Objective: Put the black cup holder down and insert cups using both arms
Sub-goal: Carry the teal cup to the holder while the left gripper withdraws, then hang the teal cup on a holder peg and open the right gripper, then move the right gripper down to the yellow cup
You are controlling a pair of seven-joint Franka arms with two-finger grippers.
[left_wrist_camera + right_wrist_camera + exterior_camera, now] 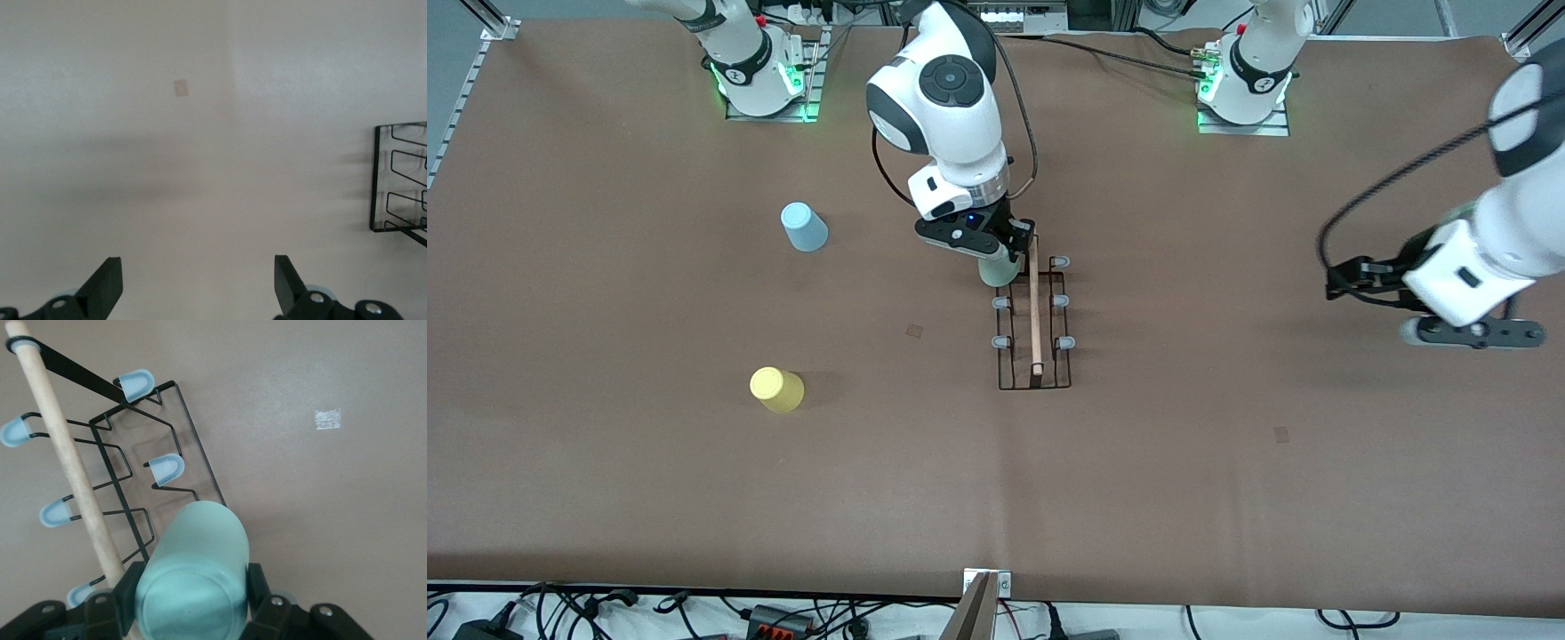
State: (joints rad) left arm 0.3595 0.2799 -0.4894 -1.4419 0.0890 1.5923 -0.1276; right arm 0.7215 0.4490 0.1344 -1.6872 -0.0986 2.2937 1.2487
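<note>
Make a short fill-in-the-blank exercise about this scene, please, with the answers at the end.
1. The right gripper holds the grey-green ____.
2. The black cup holder has a handle made of ____.
3. The yellow cup stands ____ to the front camera than the light blue cup.
4. The left gripper is ____ and holds nothing.

Answers: cup; wood; nearer; open

table (pixel 1227 498): broad, covered in plain brown matte sheet, faint crease lines | small pale tape squares (pixel 1281 434) stuck on it | edges: aluminium frame rails (pixel 452 116) | front edge: tangled black cables (pixel 587 609), perhaps power adapters | light: even, overhead, soft shadows
</note>
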